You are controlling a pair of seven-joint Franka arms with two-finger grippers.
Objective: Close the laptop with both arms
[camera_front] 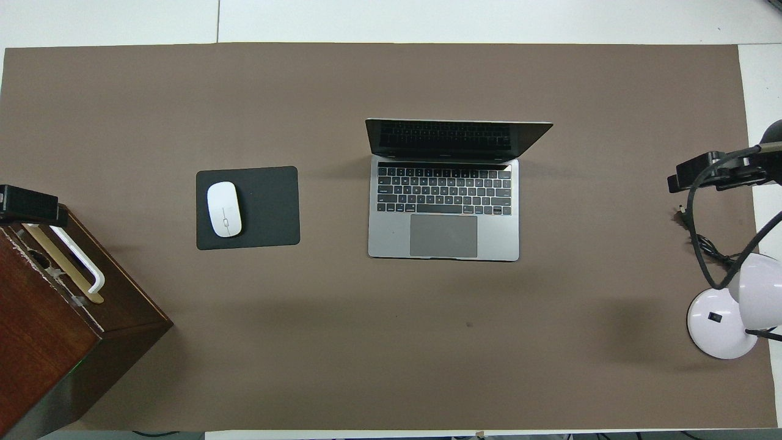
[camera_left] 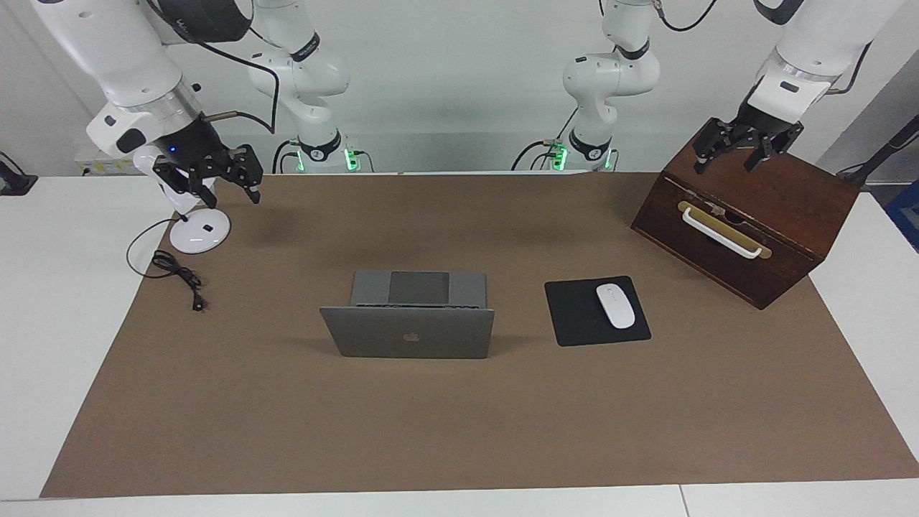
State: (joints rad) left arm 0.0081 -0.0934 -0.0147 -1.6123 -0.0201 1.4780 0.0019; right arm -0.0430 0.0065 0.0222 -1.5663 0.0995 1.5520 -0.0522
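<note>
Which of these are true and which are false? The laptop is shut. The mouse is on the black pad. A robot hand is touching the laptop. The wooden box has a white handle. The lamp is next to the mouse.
1. The laptop is shut. False: its lid stands up, open.
2. The mouse is on the black pad. True.
3. A robot hand is touching the laptop. False: the right hand is over the lamp, the left hand over the wooden box.
4. The wooden box has a white handle. True.
5. The lamp is next to the mouse. False: the laptop lies between them.
</note>
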